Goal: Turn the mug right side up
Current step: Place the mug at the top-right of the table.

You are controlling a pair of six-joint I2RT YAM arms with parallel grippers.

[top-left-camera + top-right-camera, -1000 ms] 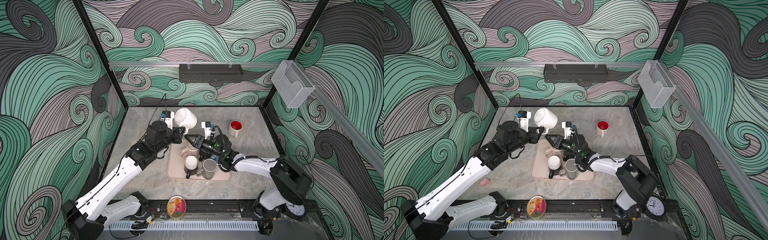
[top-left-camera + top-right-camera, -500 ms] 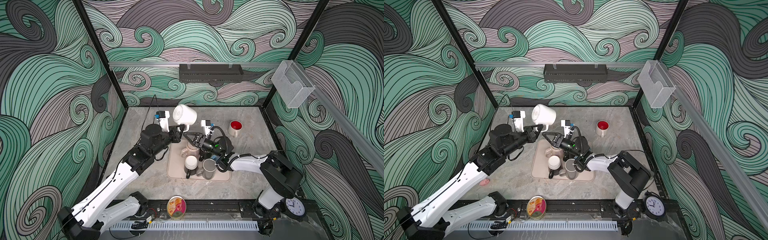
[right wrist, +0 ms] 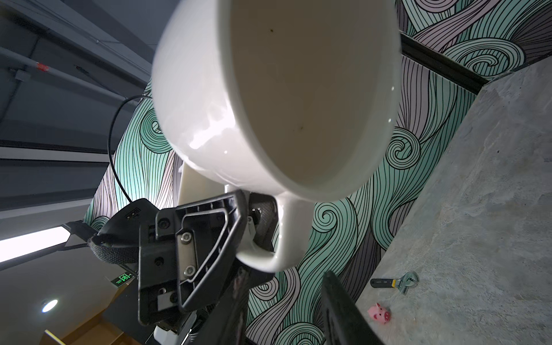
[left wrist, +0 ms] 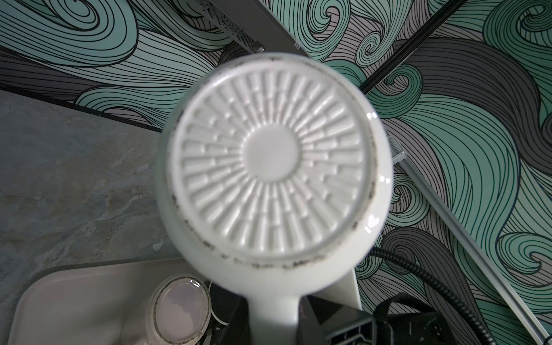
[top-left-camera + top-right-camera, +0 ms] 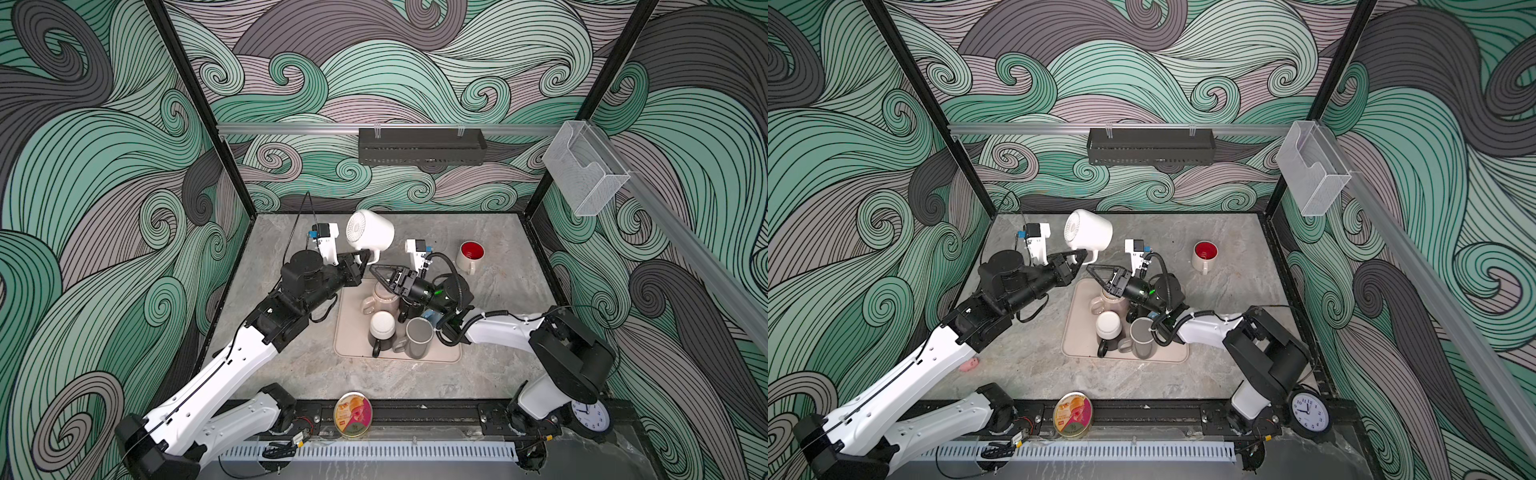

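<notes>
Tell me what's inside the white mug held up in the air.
The white mug looks empty: the right wrist view shows bare inner wall with a few dark specks. Part of it is out of frame.

Swirl-patterned walls (image 5: 415,83) (green, grey) enclose a grey marbled tabletop (image 5: 511,282).

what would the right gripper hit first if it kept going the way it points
Probably the mug, at its handle, held by the left gripper, just ahead of the right gripper; depth is unclear.

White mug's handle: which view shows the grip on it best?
Right wrist view: the handle is close, left gripper shut on it. Both top views show it tiny; left wrist mostly the mug's underside.
</notes>
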